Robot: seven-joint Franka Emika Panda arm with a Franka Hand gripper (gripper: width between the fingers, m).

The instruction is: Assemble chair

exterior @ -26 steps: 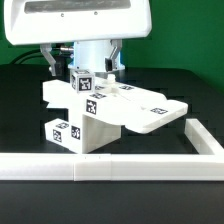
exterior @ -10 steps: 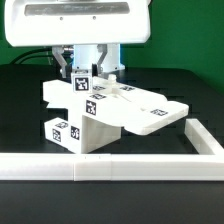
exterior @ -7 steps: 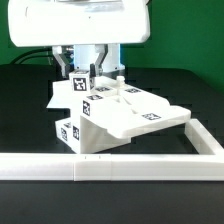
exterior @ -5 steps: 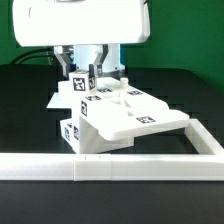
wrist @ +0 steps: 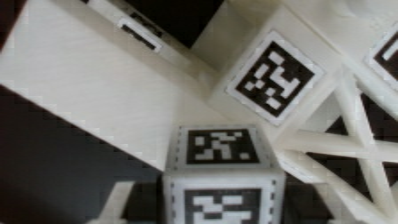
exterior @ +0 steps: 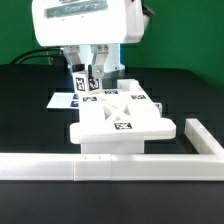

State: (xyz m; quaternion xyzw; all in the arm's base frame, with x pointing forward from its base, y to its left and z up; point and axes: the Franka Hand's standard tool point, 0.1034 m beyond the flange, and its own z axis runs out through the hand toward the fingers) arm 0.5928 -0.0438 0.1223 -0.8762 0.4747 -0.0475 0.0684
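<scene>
The chair (exterior: 122,122) is a white, partly joined piece in the middle of the black table, its X-braced panel (exterior: 118,104) facing up and toward the camera. My gripper (exterior: 90,78) stands at its far side, shut on a tagged square leg (exterior: 84,80) of the chair. In the wrist view this leg (wrist: 217,148) sits between the fingers of the gripper (wrist: 214,208), with its tags in plain sight. The braced panel (wrist: 338,140) lies just beside it.
A long white border rail (exterior: 100,168) runs along the front of the table and turns back at the exterior view's right (exterior: 203,140). The marker board (exterior: 62,101) lies flat behind the chair at the exterior view's left.
The chair has swung round in my grip: its block side has turned away and the braced panel now faces the camera. The arm has stayed almost in place while the wrist turned. The jaws have closed on the leg.
</scene>
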